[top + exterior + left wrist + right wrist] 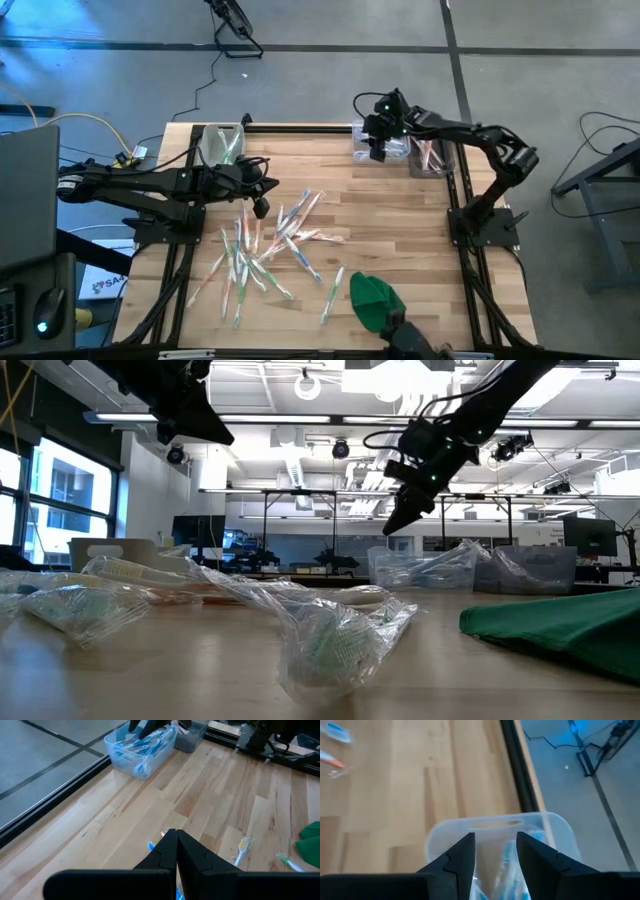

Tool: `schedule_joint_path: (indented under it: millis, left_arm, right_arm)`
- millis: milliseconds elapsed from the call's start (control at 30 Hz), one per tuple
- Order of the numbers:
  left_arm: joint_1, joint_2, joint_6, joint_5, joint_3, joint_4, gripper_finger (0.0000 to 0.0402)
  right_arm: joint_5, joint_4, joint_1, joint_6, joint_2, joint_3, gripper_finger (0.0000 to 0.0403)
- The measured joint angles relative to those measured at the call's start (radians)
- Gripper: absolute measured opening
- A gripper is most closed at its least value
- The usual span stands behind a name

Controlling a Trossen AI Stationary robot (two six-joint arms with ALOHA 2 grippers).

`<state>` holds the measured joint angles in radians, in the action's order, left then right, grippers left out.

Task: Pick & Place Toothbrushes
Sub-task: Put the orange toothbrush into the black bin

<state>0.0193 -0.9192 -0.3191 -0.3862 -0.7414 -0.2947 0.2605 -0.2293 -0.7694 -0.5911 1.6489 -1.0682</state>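
Many light, slippery wrapped toothbrushes [270,245] scattered mid-table, best pinched mid-handle; right gripper [495,851] parted and empty above a clear bin [440,837], left gripper [176,847] pressed together, empty.

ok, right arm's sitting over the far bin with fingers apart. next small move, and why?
Probably lift the right hand clear of the bin and swing back toward the toothbrush pile. Its fingers stand apart with nothing seen between them, blue-accented brushes already lie in the bin beneath, and many brushes remain scattered mid-table. The left hand is shut, raised near the pile.
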Motion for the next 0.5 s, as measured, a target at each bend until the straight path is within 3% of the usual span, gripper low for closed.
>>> schedule_joint_path:
  millis: [300,500]
  left_arm:
    - [0.0,0.0,-0.003,0.028,0.0,0.0,0.0]
    - [0.0,0.0,-0.003,0.038,0.0,0.0,0.0]
  right_arm:
    - [0.023,0.042,0.11,-0.067,0.0,0.0,0.0137]
    - [0.232,0.051,0.168,-0.167,0.0,0.0,0.0137]
